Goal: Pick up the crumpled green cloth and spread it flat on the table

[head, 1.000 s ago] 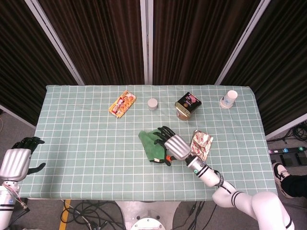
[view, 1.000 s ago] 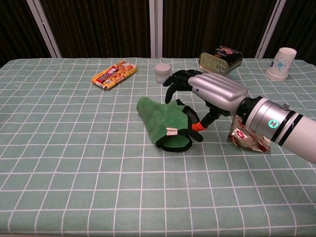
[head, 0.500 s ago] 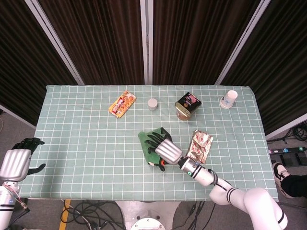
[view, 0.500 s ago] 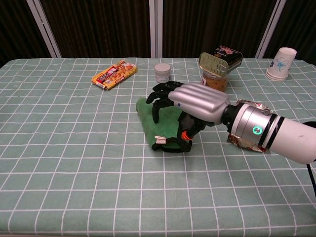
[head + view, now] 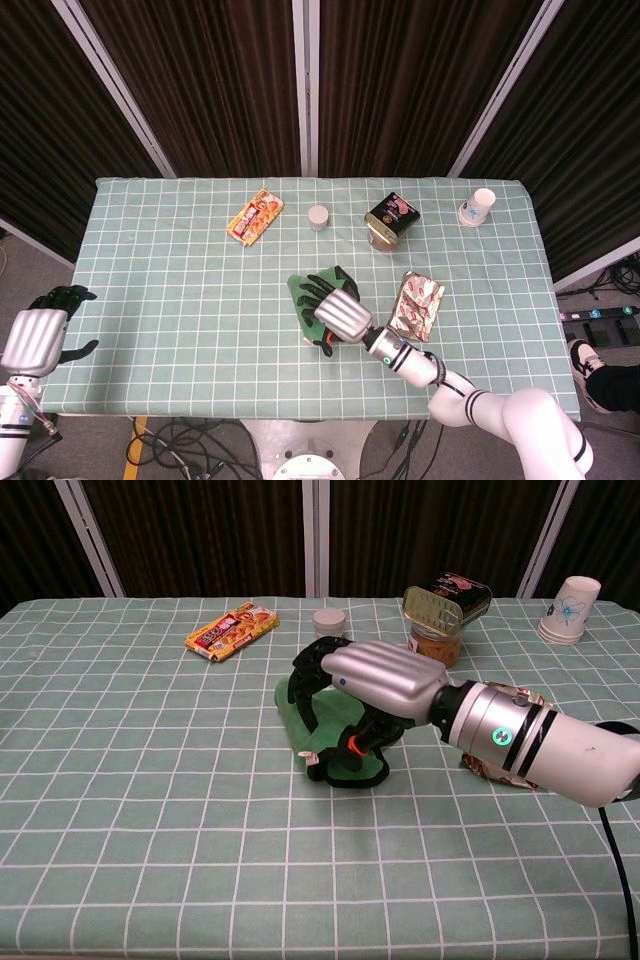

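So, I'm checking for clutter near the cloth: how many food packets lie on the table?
2. An orange snack packet lies at the far left-centre; a crinkled red-and-white packet lies right of the green cloth, beside the right arm.

Dark pleated curtains hang behind the green-checked table.

Right hand over cloth, left of wrapper.
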Robot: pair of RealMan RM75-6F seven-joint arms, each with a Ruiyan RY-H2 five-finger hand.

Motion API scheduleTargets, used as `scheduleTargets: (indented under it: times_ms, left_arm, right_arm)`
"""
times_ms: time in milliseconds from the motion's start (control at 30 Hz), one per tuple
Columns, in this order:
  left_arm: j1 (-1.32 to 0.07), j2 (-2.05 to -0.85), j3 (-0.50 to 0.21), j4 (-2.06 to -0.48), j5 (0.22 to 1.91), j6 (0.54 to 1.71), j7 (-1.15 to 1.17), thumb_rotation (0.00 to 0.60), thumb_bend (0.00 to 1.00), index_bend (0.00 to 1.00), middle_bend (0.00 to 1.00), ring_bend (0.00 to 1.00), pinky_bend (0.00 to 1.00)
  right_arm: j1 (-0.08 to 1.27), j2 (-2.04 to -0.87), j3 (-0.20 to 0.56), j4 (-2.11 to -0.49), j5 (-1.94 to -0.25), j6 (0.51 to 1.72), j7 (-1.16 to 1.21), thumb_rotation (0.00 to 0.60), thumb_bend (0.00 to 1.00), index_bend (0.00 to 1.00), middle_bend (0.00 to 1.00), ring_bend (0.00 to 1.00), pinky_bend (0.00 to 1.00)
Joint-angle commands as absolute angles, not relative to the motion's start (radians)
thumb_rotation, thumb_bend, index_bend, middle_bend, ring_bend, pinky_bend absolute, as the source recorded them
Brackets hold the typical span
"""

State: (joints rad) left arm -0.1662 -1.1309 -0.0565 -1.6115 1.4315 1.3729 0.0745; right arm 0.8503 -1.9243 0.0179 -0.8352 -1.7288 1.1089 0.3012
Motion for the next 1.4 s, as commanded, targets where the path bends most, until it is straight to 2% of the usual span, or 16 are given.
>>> scheduleTargets:
  times_ms: [33,367,600,900,1067,1133,1267,1400]
  left_arm:
    - [-0.185,-1.135,-0.069,-1.600,1.436,1.356,0.031,0.600,0.00,0.28,0.26,0.19,0.29]
    - [-0.297,-1.213,-0.155,-1.555,1.420,1.279,-0.102,0.600,0.00,0.31,0.26,0.20,0.29]
    - [-0.415,-1.297,-0.223,-1.504,1.359,1.156,-0.182,0.600,0.00,0.34,0.26,0.20,0.31]
    - [-0.522,-1.387,-0.297,-1.459,1.250,1.066,-0.179,0.600,0.00,0.34,0.26,0.20,0.32]
    - [-0.569,-1.430,-0.320,-1.428,1.173,1.016,-0.144,0.600,0.00,0.34,0.26,0.20,0.32]
    - [-0.587,-1.451,-0.323,-1.419,1.138,0.988,-0.133,0.570,0.00,0.34,0.26,0.20,0.32]
    - [-0.617,-1.493,-0.313,-1.388,1.096,0.944,-0.103,0.437,0.00,0.34,0.26,0.20,0.33]
    - [-0.639,-1.525,-0.303,-1.367,1.066,0.900,-0.104,0.345,0.00,0.34,0.26,0.20,0.33]
  right_arm:
    - [0.868,-1.880,0.055,-0.901,-1.694,1.090,0.297,0.600,0.43,0.71,0.31,0.12,0.02]
    - [0.938,-1.755,0.223,-1.114,-1.550,1.007,0.144,0.600,0.45,0.76,0.31,0.12,0.02]
    - [1.002,-1.707,0.362,-1.233,-1.405,0.948,-0.042,0.600,0.45,0.76,0.27,0.09,0.02]
    - [1.058,-1.677,0.460,-1.329,-1.246,0.921,-0.203,0.600,0.44,0.76,0.25,0.08,0.02]
    - [1.095,-1.669,0.487,-1.340,-1.167,0.901,-0.275,0.600,0.45,0.75,0.24,0.08,0.02]
    - [1.117,-1.676,0.492,-1.337,-1.126,0.897,-0.328,0.600,0.45,0.75,0.24,0.08,0.02]
    - [1.159,-1.700,0.498,-1.324,-1.044,0.897,-0.426,0.600,0.45,0.74,0.22,0.07,0.01]
    - [1.209,-1.737,0.497,-1.296,-0.965,0.912,-0.532,0.600,0.44,0.74,0.21,0.06,0.00]
